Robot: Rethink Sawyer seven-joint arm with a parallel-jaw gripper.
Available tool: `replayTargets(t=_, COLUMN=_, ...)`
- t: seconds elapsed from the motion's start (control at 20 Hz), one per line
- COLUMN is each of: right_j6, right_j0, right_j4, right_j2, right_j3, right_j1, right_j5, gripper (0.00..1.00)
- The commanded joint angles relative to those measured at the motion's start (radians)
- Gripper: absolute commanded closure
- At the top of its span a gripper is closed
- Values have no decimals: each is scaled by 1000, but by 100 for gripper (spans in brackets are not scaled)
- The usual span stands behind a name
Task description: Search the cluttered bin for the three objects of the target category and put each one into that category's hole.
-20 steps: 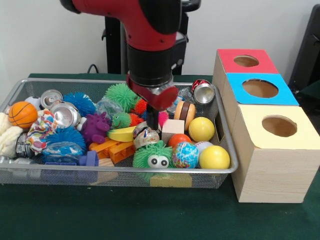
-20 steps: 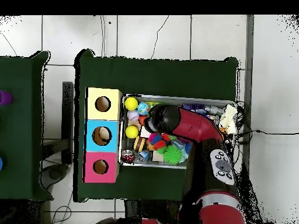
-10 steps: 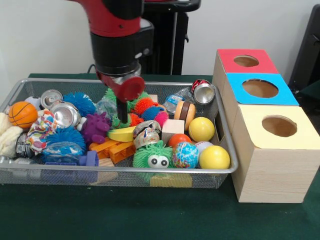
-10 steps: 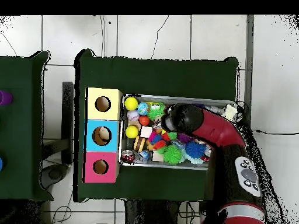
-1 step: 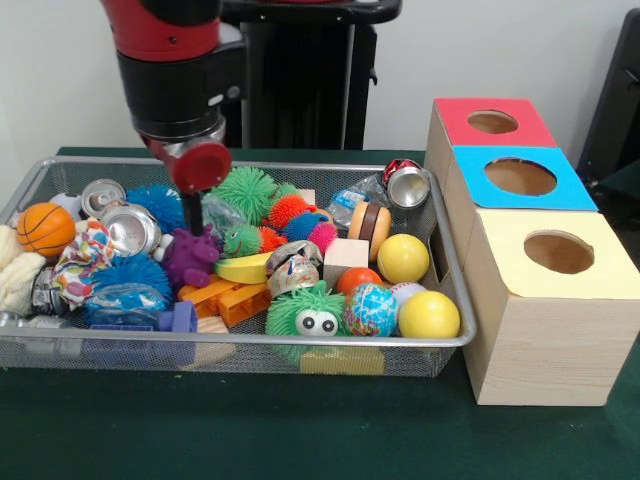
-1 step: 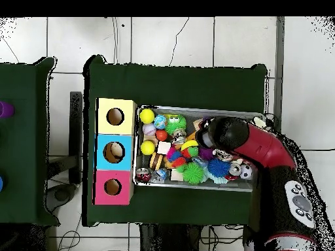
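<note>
A wire bin (image 5: 250, 345) sits on a green surface (image 5: 300, 430). Nearest in it are a green googly-eyed fuzzy toy (image 5: 312, 312), a globe ball (image 5: 372, 308) and yellow balls (image 5: 428, 314). Right of the bin stands a box with yellow (image 5: 558, 252), blue (image 5: 520, 177) and red (image 5: 492, 122) holes. Farther back, the gripper (image 5: 190, 205) has swept leftward across the bin and now hangs over a purple toy (image 5: 190, 258). I cannot tell whether its fingers are released or clenched. Searching appears ongoing; the target category is unclear.

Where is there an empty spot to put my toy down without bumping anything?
The wire bin is packed full, balls and fuzzy toys touching everywhere. Bare room is the green table in front of the bin and the boxes. The yellow box top has only its hole, with flat rim around it.
</note>
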Motion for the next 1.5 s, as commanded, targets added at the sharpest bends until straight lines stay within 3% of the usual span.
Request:
replayTargets(t=0.05, right_j6=-181, right_j0=-31, right_j4=-85, right_j2=102, right_j3=-40, right_j1=39, right_j5=76, gripper=100)
replayTargets(t=1.5, right_j6=-258, right_j0=-195, right_j4=-291, right_j2=220, right_j3=-105, right_j1=110, right_j5=35, gripper=100)
